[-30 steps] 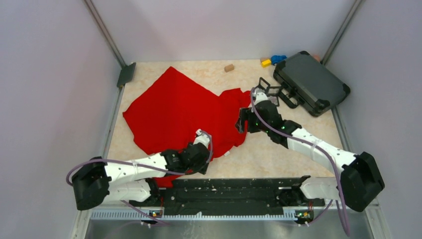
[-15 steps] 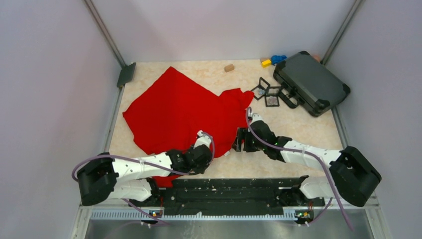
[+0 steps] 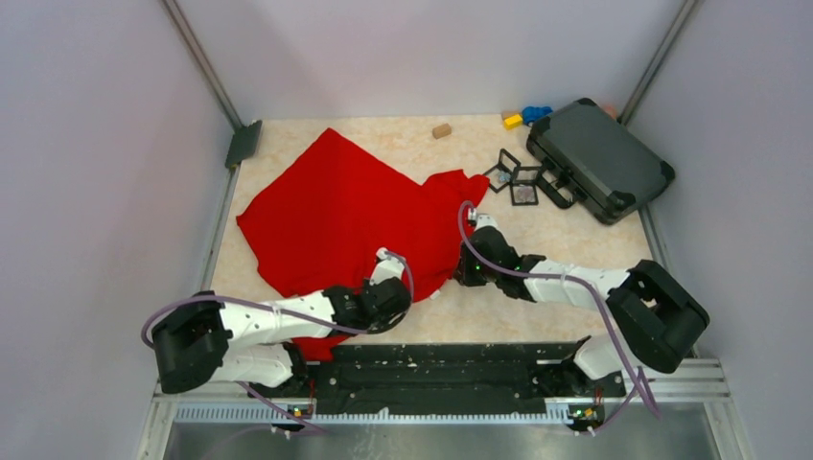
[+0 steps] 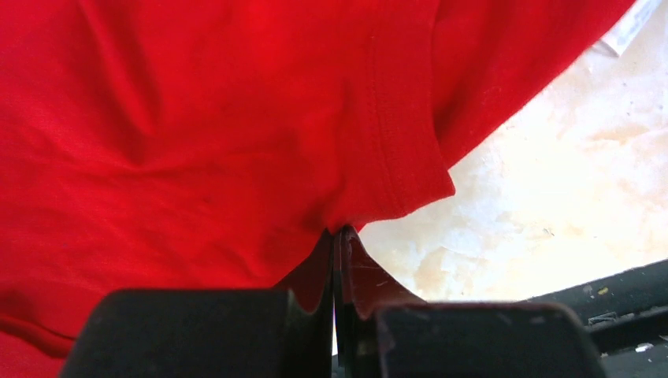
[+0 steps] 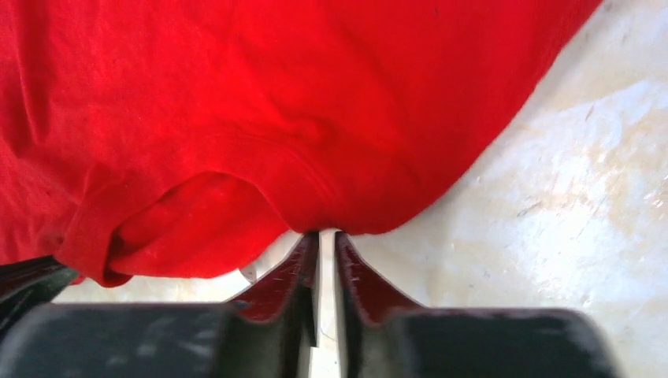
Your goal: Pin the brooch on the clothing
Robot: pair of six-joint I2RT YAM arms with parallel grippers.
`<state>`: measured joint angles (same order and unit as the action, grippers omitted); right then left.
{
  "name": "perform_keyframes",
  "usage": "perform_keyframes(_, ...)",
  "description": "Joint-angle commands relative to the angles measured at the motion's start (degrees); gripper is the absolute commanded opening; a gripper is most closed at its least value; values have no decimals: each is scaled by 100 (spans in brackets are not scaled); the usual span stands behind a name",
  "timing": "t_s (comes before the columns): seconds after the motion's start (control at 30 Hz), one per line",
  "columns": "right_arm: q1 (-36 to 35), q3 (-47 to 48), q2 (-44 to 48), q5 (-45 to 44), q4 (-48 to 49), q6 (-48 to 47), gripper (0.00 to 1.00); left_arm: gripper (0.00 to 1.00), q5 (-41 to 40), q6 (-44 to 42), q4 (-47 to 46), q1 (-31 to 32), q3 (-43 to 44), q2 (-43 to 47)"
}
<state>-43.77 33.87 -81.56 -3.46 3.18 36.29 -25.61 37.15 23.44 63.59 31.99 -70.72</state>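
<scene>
The red clothing (image 3: 336, 211) lies spread over the left and middle of the table, its white tag (image 3: 433, 295) at the near edge. My left gripper (image 3: 401, 305) sits at the near hem and is shut on a corner of the clothing (image 4: 197, 118), the jaws pressed together at their tips (image 4: 337, 230). My right gripper (image 3: 467, 271) is at the garment's right edge. Its fingertips (image 5: 321, 233) pinch the red fabric (image 5: 315, 79) with only a thin slit between them. I cannot make out the brooch in any view.
A black case (image 3: 599, 158) lies at the back right, with small black square frames (image 3: 518, 182) beside it. Yellow (image 3: 513, 121), blue (image 3: 537, 113) and brown (image 3: 441, 130) blocks sit along the back edge. A black rail (image 3: 460, 359) runs along the front.
My right arm came back from near the case to the garment's right edge, and its jaws closed on the fabric. The left jaws also closed on the near hem.
</scene>
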Motion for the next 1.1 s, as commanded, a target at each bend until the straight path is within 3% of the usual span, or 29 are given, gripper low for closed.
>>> perform_keyframes(0.0, -62, 789, 76, -310, -221, -354, 3, 0, -658, -153, 139, -191, 467, 347)
perform_keyframes(0.1, -53, 1435, -159, -486, -432, -703, 0, 0, -336, -496, 2, -929, 594, 715)
perform_keyframes(0.23, 0, 2286, -818, -624, -567, -1114, 0, 0, 790, -1028, -431, -2234, 578, 965)
perform_keyframes(0.43, 108, 3102, -1343, -185, -699, -1295, 0, 0, 1386, -1674, -334, -3221, 1053, 400)
perform_keyframes(0.6, 54, 2476, -953, -133, -606, -1077, 39, 0, 1529, -1728, -603, -3772, 1179, -210)
perform_keyframes(0.77, -239, 1568, -667, -37, -370, -669, 51, 0, 1304, -1624, -897, -4002, 1455, -723)
perform_keyframes(0.87, -546, 1179, -602, -53, 9, -472, 55, 9, 1310, -1631, -891, -4013, 1687, -959)
perform_keyframes(1.0, -836, 1146, -810, -206, 121, -370, 58, 37, 1331, -1592, -293, -4007, 2044, -1041)
perform_keyframes(1.07, -902, 1188, -937, -365, 124, -351, 58, 46, 1277, -1533, -68, -3996, 2026, -842)
